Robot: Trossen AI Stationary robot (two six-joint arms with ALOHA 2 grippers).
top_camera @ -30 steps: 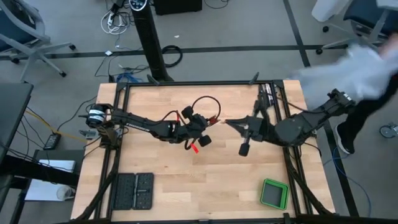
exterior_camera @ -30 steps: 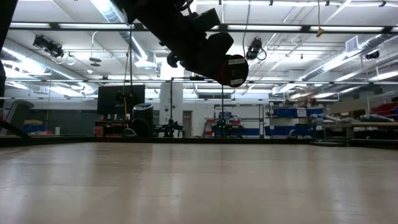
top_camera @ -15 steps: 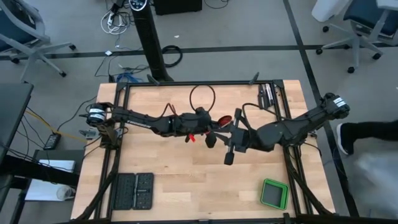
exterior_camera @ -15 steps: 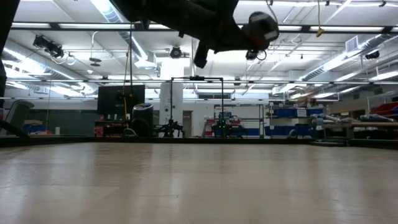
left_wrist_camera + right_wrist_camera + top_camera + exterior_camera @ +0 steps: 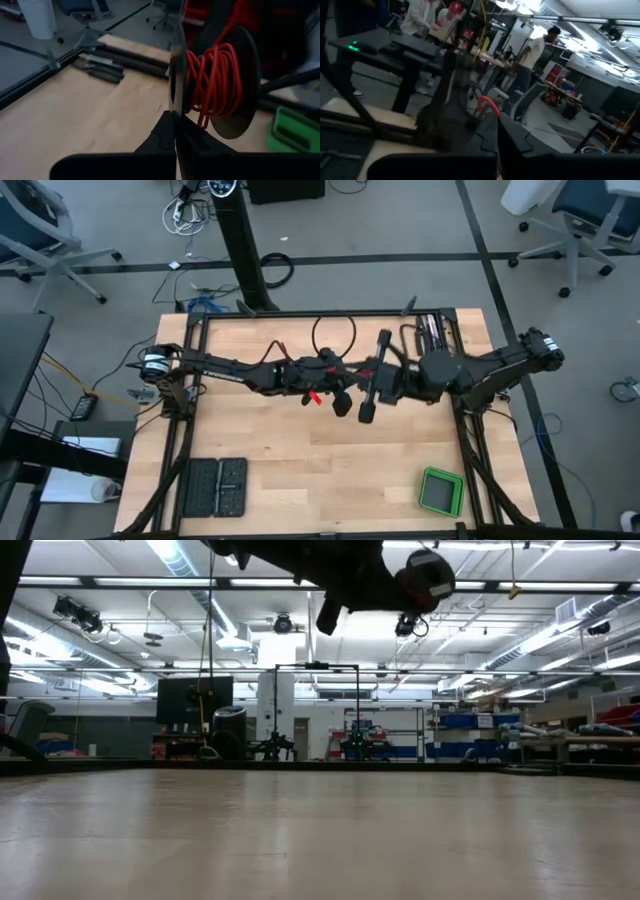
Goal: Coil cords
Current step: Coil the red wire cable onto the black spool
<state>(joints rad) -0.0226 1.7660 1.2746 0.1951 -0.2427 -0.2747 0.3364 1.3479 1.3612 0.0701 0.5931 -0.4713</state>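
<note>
Since the picture half a second before, the right arm had shifted its wrist toward the table's far edge, and the two grippers, which had already met, were still together above the centre of the wooden table (image 5: 260, 470).

The left gripper (image 5: 338, 375) hung over the middle of the table, its fingers (image 5: 172, 140) pressed together on the rim of a dark spool (image 5: 227, 90). The red-orange cord (image 5: 215, 82) was wound in many turns around that spool's core, between its two dark discs. In the high view a thin loop of the arm's own black cable rose from the grippers toward the table's far edge, and a short red bit showed just under the left gripper.

The right gripper (image 5: 372, 385) was just beside the left one. Its fingers (image 5: 495, 135) lay together, with a curved piece of red cord showing just beyond them; whether they pinched the cord could not be told.

A green box (image 5: 440, 491) sat near the table's near right corner, and a black tray (image 5: 215, 486) near its near left corner, both well apart from the grippers. In the right wrist view people (image 5: 530, 55) stood in the room beyond. No writing or label could be read in any view.
</note>
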